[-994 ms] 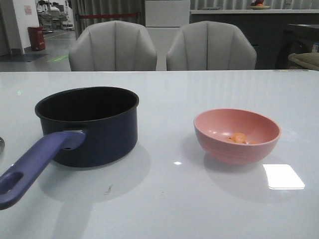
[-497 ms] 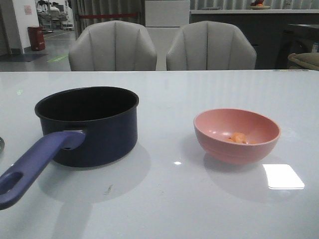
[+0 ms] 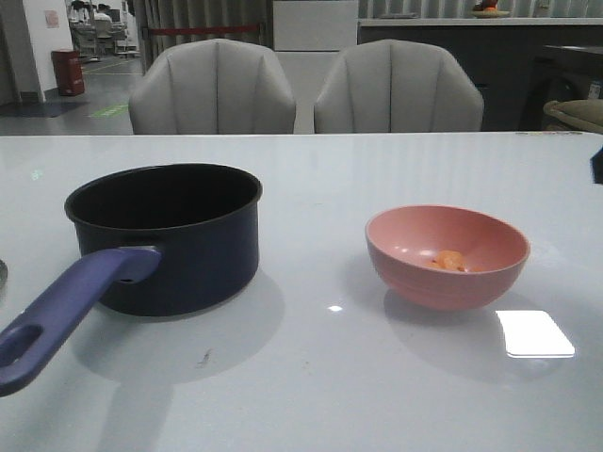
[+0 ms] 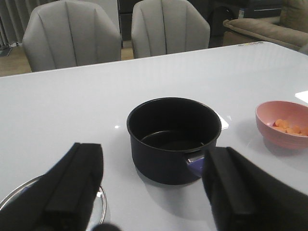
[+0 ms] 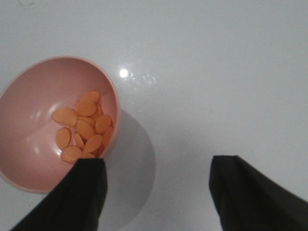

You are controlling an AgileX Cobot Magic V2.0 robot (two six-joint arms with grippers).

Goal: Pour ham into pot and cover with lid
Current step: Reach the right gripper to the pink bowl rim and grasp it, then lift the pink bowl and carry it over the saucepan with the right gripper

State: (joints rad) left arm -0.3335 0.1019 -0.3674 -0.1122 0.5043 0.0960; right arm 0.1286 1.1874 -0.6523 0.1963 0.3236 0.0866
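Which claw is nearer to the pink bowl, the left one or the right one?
Right. The right claw hangs open to the right of the bowl; the left claw is open on the near left side of the pot, with the bowl farther away.

The left end effector (image 4: 154,192) has two broad black fingers (image 4: 77,183) with a matte finish, flat faces and squared edges. The right end effector (image 5: 156,192) looks the same: two dark, blocky fingers (image 5: 250,192), plain, with no visible markings, screws or cables in these views.
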